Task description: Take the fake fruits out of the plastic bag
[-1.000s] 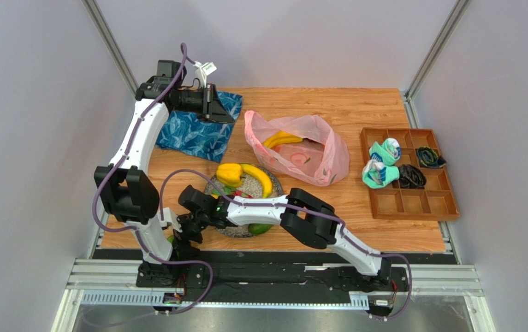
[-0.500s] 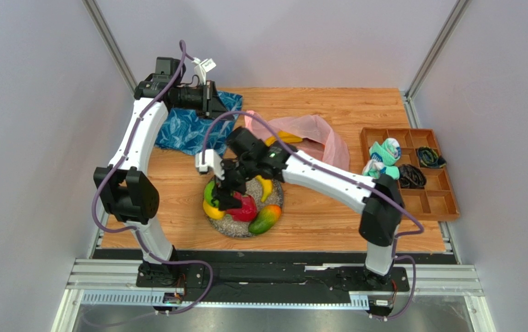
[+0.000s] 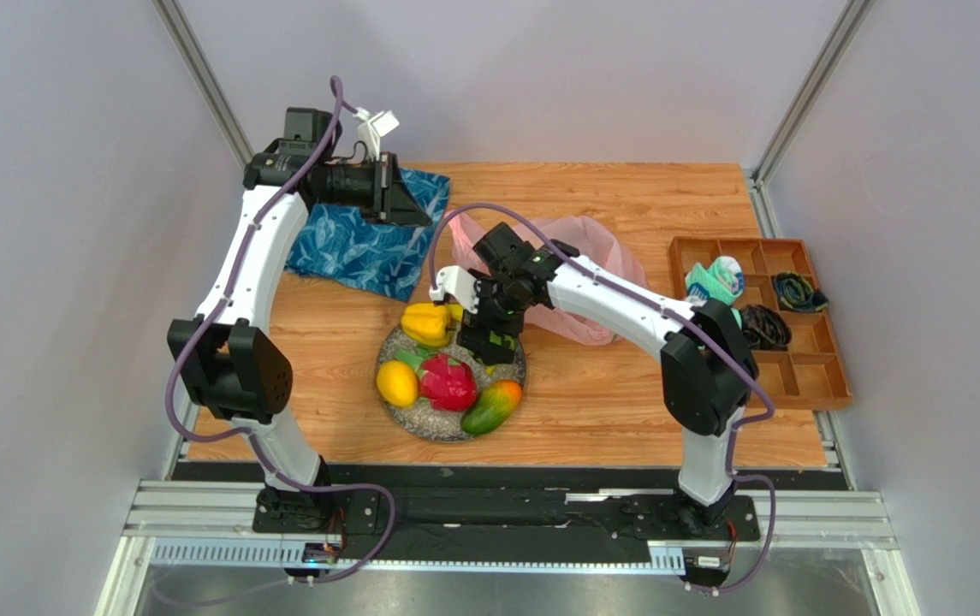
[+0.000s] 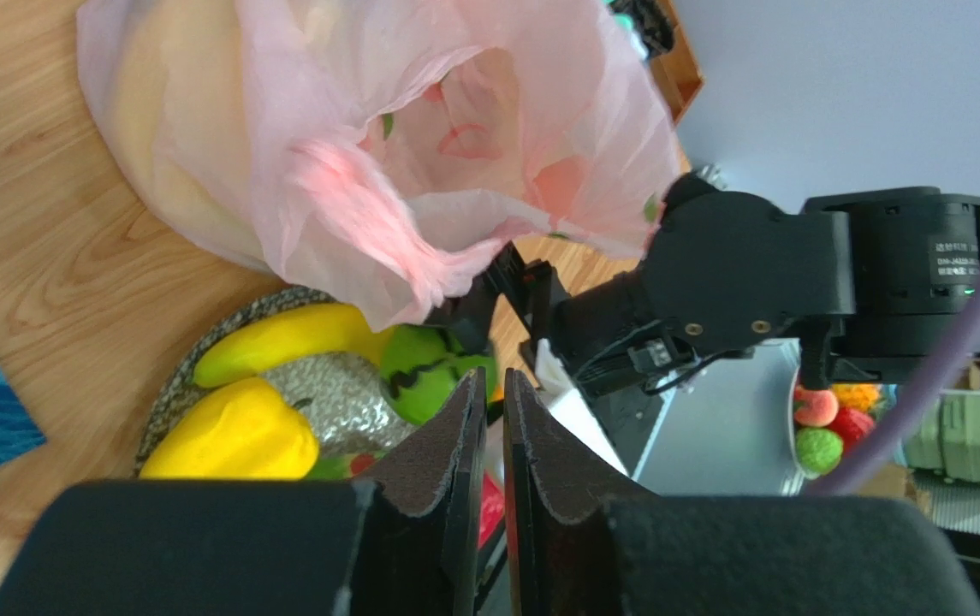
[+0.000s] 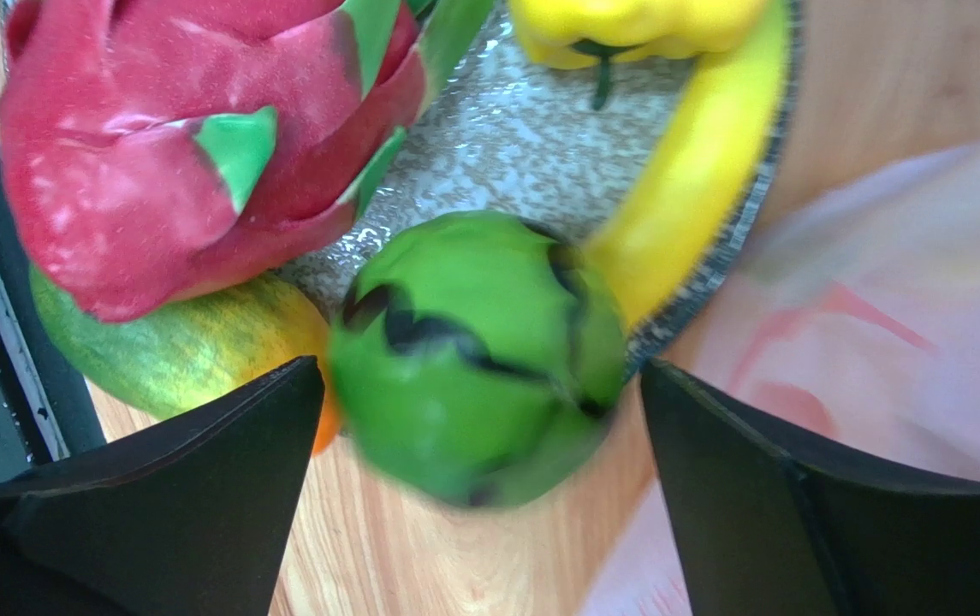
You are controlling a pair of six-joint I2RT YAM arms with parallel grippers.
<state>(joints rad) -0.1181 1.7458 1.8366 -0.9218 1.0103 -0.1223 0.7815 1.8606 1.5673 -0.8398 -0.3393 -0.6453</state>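
Note:
The pink plastic bag (image 3: 591, 276) lies open behind the speckled grey plate (image 3: 431, 421). On the plate are a yellow pepper (image 3: 427, 321), an orange fruit (image 3: 396, 383), a red dragon fruit (image 3: 449, 383) and a red-green mango (image 3: 492, 407). My right gripper (image 3: 488, 340) hovers over the plate's far edge, open. In the right wrist view a blurred green melon (image 5: 476, 359) sits between the wide-apart fingers (image 5: 199, 475) without touching them, beside a banana (image 5: 701, 167) and the dragon fruit (image 5: 186, 141). My left gripper (image 3: 395, 193) is raised over the blue cloth, shut and empty (image 4: 488, 379).
A blue leaf-patterned cloth (image 3: 353, 244) lies at the back left. A brown compartment tray (image 3: 765, 372) at the right holds teal-and-white rolled bundles (image 3: 713, 276) and dark items. The left wrist view shows the bag's mouth (image 4: 456, 141) and the right arm's wrist (image 4: 713, 282).
My right arm swung from low at the plate's near-left side up and across to the plate's far edge by the bag. More fruits now show on the plate. The left arm barely moved.

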